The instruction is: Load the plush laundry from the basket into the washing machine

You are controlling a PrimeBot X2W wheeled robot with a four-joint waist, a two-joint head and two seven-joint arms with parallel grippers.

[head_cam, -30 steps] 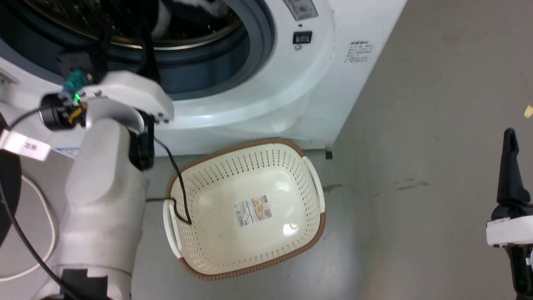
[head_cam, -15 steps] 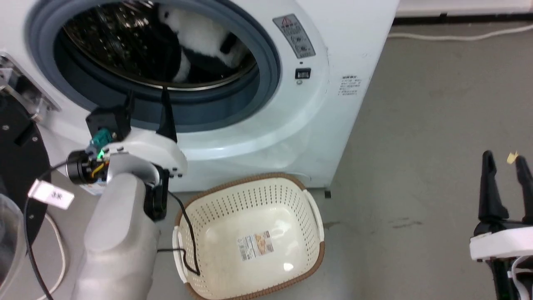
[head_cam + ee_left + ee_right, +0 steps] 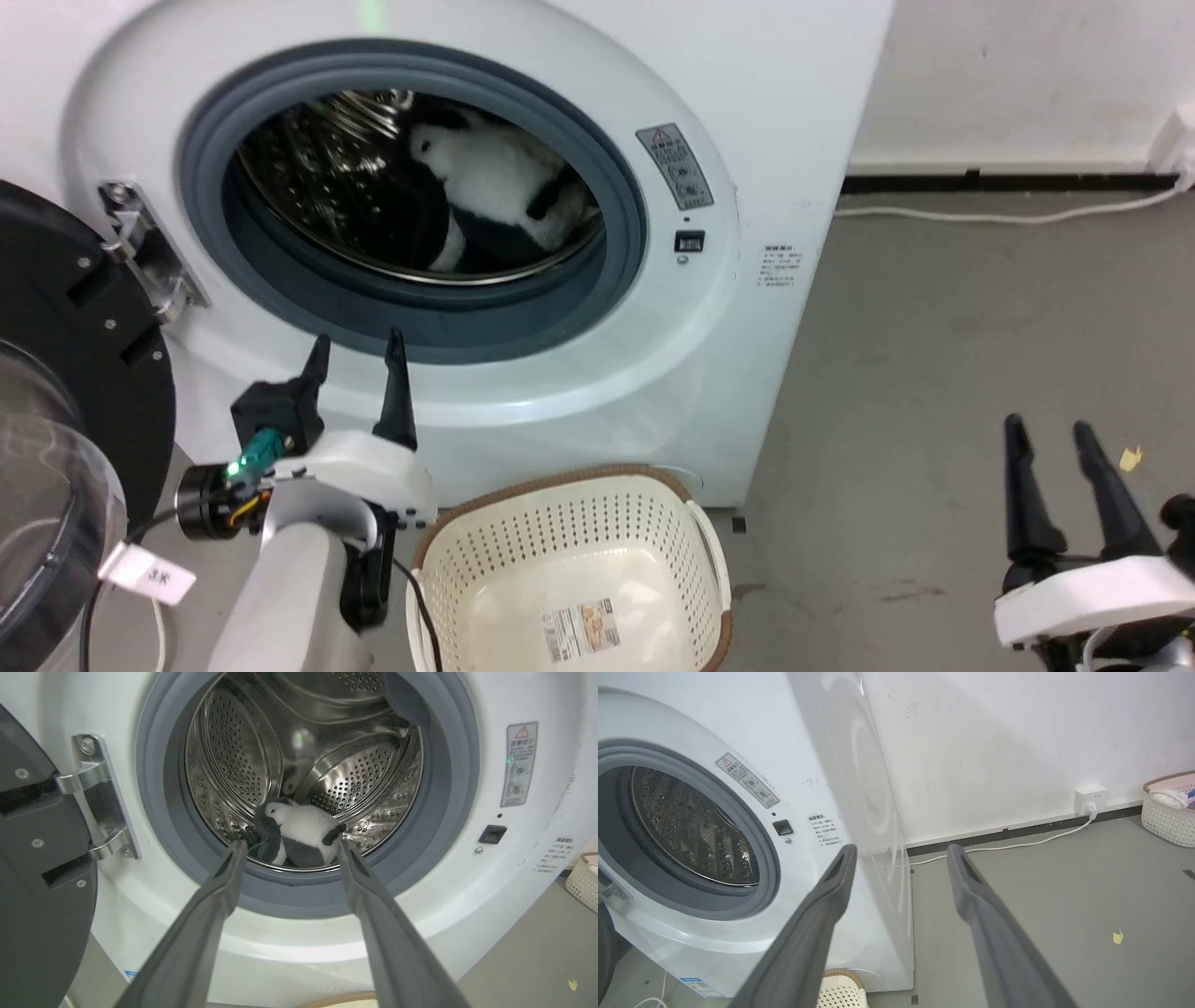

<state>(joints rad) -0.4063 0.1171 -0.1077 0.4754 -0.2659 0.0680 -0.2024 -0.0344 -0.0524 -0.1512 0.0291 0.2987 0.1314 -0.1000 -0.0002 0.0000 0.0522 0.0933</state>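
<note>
Left gripper point(image 3: 358, 341): fingers spread, nothing between them. Plush laundry point(image 3: 499, 187) dead ahead of it, past fingertips, deep in drum point(image 3: 261, 765) of washing machine point(image 3: 747, 93), well apart from claw. Long axis crosswise to fingers, head toward claw's left. Basket point(image 3: 560, 481) below claw, off its right, near wrist. Right gripper point(image 3: 1047, 429): fingers apart, empty, far off to the side. Judgement: load looks done; open door point(image 3: 56, 392) hangs at left claw's left, so left arm is nearer for it.
</note>
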